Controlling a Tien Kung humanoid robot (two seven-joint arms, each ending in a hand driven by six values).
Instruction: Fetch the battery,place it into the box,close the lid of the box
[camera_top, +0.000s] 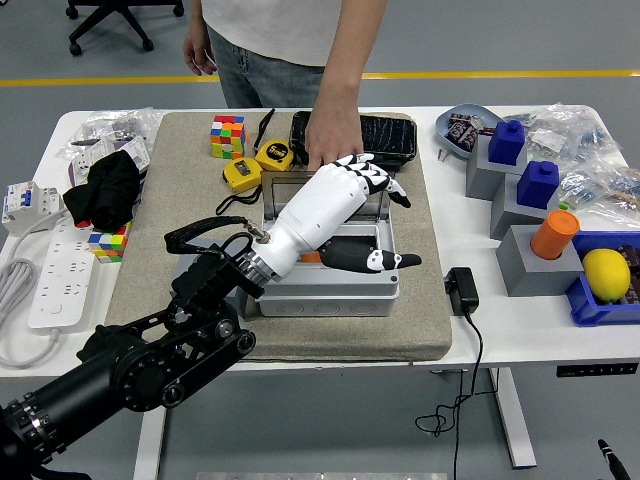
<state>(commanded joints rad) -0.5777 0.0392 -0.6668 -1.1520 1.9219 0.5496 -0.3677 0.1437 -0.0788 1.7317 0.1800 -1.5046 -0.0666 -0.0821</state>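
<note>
A grey box (330, 291) stands on the beige mat with its clear lid (288, 187) raised at the back. Under my forearm a sliver of the orange battery (311, 257) shows inside the box. My left hand (392, 224), white with black fingertips, hovers over the box's right half, open, fingers (384, 184) spread toward the lid's top edge, thumb (383, 262) stretched over the right rim. It holds nothing. A person's hand (330, 148) rests at the lid's top edge from the far side.
Behind the box lie two yellow tape measures (240, 174), a colour cube (227, 135) and a black case (385, 135). A black adapter (461, 290) with cable sits right of the mat. Grey blocks, blue bins and a lemon (606, 273) crowd the right; a power strip (55, 275) the left.
</note>
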